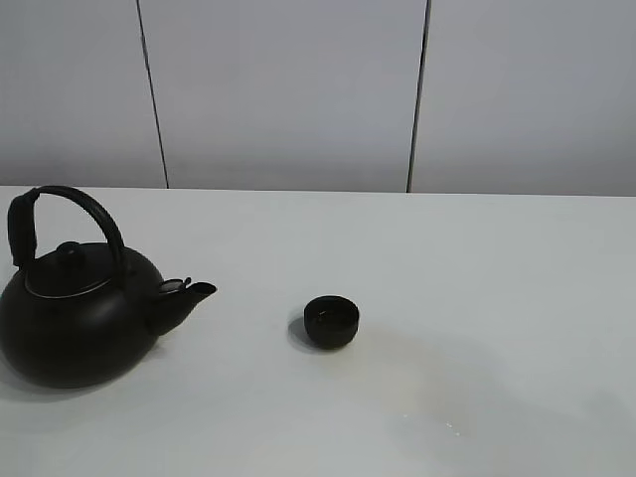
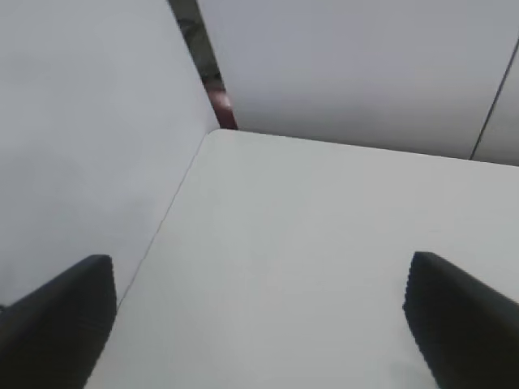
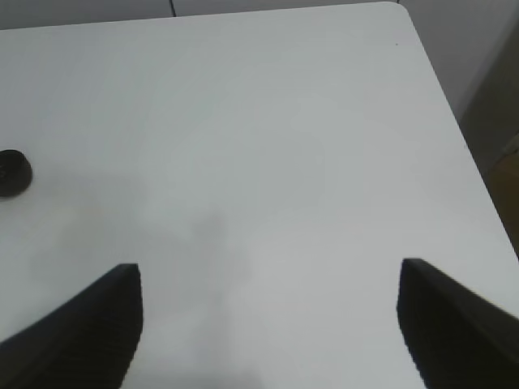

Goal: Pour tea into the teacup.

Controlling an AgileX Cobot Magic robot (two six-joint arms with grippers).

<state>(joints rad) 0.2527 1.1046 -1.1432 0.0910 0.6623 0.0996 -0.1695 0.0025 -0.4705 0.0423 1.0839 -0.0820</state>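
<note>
The teacup (image 1: 331, 321), a tiny matte-black bowl-like cup, stands upright on the white table (image 1: 477, 278) near its middle. It also shows in the right wrist view as a small dark teacup (image 3: 13, 173) far off to one side. A big round black kettle (image 1: 79, 303) with an arched handle sits at the table's left, its spout pointing toward the cup. My left gripper (image 2: 259, 324) hangs open over bare table near a corner, nothing between its fingers. Open too is my right gripper (image 3: 268, 324), over bare table. Neither gripper appears in the exterior high view.
White wall panels with dark seams stand behind the table (image 1: 288, 89). The table's far right corner and edge (image 3: 422, 49) show in the right wrist view. A table corner (image 2: 212, 134) meets a side wall in the left wrist view.
</note>
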